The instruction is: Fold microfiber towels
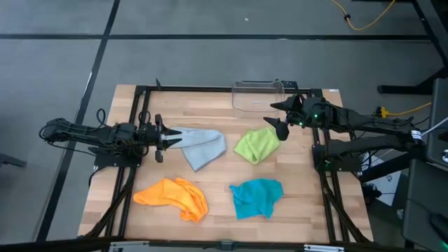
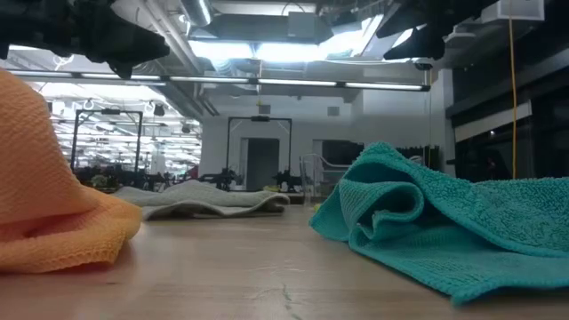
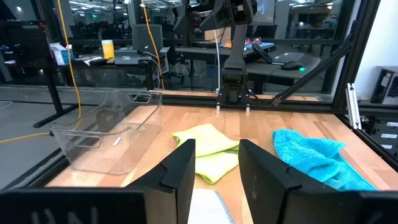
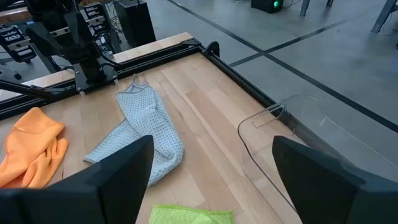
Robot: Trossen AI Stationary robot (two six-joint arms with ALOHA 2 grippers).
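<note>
Four microfiber towels lie crumpled on the wooden table. The grey-blue towel [image 1: 203, 147] is at the far left, the lime green one [image 1: 257, 145] at the far right, the orange one [image 1: 175, 196] at the near left and the teal one [image 1: 255, 197] at the near right. My left gripper [image 1: 168, 138] hovers open above the grey-blue towel's left corner [image 3: 208, 208], pointing level toward the table's right. My right gripper [image 1: 275, 117] hangs open above the table just beyond the green towel's far right edge, its fingers [image 4: 118, 174] spread wide.
A clear plastic bin [image 1: 257, 96] stands at the table's far edge, close behind my right gripper. A black metal frame [image 1: 140, 105] runs along the table's sides. Bare wood [image 1: 224, 178] shows between the towels in the middle.
</note>
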